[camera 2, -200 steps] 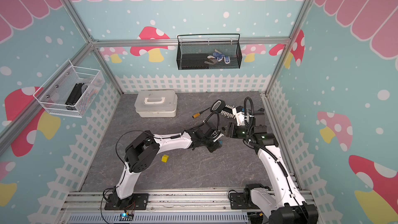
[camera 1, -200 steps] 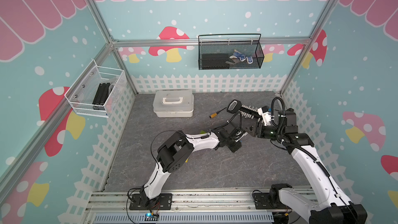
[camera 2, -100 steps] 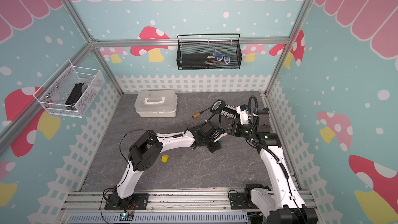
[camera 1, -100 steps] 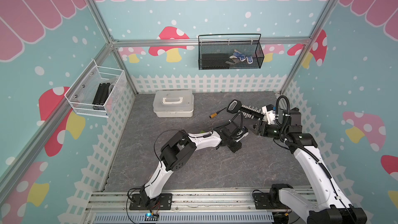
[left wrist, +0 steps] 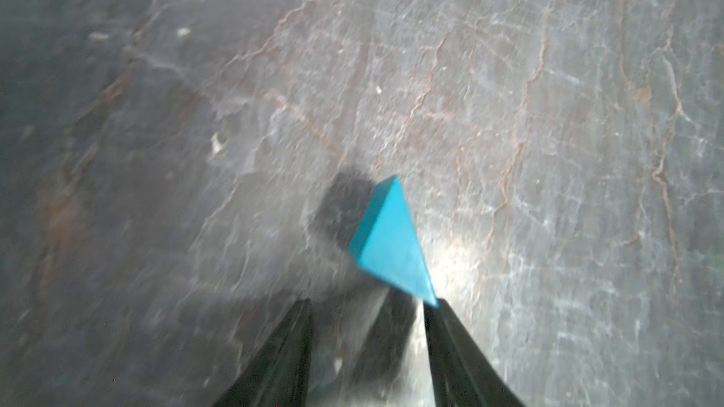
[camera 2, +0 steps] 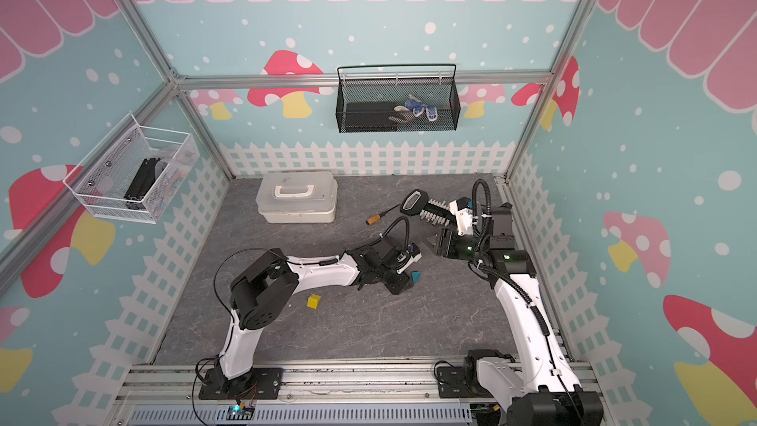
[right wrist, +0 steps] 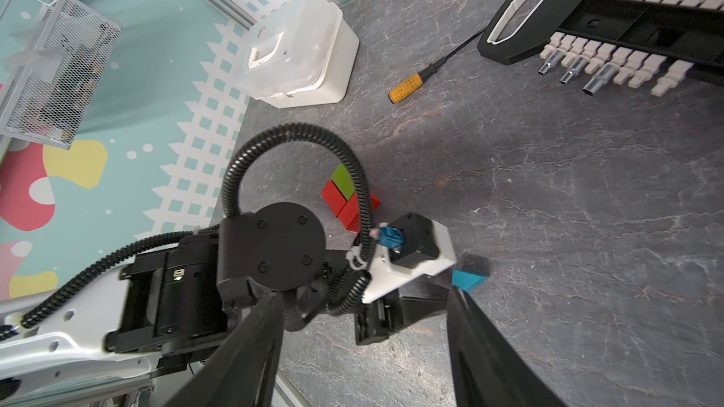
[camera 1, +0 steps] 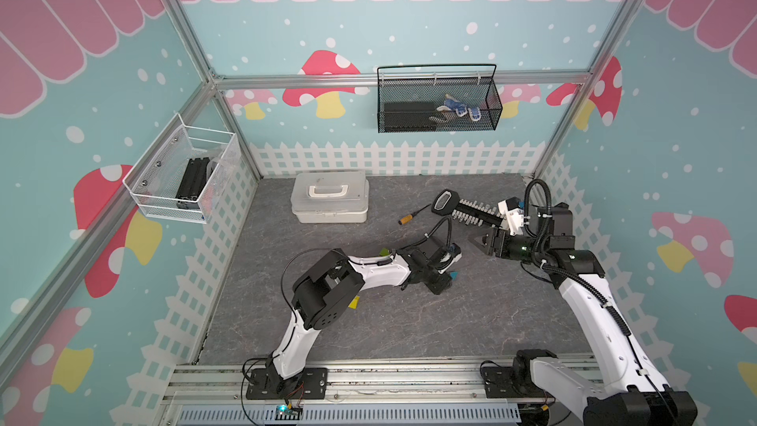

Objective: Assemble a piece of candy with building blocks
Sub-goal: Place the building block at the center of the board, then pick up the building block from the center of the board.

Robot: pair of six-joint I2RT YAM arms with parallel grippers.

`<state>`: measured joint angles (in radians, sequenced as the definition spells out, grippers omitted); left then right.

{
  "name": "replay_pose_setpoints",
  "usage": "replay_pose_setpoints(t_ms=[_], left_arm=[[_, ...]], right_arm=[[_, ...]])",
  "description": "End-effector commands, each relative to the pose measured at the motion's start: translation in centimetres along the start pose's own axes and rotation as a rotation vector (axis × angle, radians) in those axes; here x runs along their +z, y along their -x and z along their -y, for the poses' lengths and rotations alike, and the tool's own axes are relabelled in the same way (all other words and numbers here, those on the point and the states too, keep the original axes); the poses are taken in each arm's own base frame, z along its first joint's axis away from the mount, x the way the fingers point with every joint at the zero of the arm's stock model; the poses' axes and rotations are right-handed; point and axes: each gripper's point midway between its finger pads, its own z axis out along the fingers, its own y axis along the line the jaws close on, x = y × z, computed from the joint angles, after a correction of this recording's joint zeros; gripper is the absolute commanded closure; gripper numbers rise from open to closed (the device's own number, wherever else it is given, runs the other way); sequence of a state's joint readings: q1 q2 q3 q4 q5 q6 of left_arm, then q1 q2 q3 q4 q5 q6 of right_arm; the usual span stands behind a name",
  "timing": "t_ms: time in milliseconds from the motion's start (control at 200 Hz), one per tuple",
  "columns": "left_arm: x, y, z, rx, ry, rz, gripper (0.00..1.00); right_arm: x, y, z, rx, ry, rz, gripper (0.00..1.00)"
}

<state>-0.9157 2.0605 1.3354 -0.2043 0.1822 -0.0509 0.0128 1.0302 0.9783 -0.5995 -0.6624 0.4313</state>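
Backed off rightward, the right gripper (right wrist: 364, 295) now stands released and empty, apart from the left gripper (left wrist: 368, 303), whose jaws have spread. The blue triangle block (left wrist: 391, 244) lies on the mat (left wrist: 548, 111), touching one fingertip, with bare mat around it. The right wrist view alone shows the red bars (right wrist: 333, 195), touching the green bar (right wrist: 342, 178). A top view shows the yellow block (camera 2: 313, 301) whole. The white lidded box (camera 1: 329, 202) is closed.

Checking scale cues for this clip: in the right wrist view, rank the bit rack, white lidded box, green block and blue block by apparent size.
1. bit rack, largest, though cut off by the frame edge.
2. white lidded box.
3. green block and blue block: look alike, each partly hidden, so unranked.
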Motion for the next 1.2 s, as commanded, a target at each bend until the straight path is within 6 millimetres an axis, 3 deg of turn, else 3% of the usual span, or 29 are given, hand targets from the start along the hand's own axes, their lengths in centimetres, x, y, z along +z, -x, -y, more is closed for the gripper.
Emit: replay_pose_setpoints(t_ms=[0,125,250,395,555,740,956,1196], left_arm=[[-4.7,4.5,-1.0,-0.005,0.064,0.176,0.5],[-10.2,6.4,-0.5,0.007,0.087,0.298,0.5],[-16.0,7.6,-1.0,-0.039,0.131,0.41,0.51],[-22.4,7.5,-4.0,-0.183,0.217,0.536,0.54],[-27.9,5.4,-8.2,-0.356,0.314,0.642,0.54],[-29.6,2.0,-11.4,-0.555,0.25,0.685,0.58],[-28.9,1.0,-11.3,-0.583,0.215,0.66,0.63],[-27.8,0.4,-11.7,-0.619,0.214,0.62,0.65]], right_arm=[[-1.8,0.1,1.5,-0.029,-0.146,0.035,0.35],[-2.6,-1.4,4.2,-0.005,-0.298,0.031,0.35],[-2.1,-4.0,6.1,0.053,-0.376,-0.04,0.38],[0.9,-8.0,6.1,0.066,-0.416,-0.167,0.39],[3.4,-9.9,5.9,0.111,-0.495,-0.216,0.38],[6.1,-10.8,6.9,0.274,-0.478,-0.163,0.46],[9.2,-10.8,7.1,0.24,-0.483,-0.238,0.45],[11.3,-10.5,8.0,0.239,-0.496,-0.244,0.45]])
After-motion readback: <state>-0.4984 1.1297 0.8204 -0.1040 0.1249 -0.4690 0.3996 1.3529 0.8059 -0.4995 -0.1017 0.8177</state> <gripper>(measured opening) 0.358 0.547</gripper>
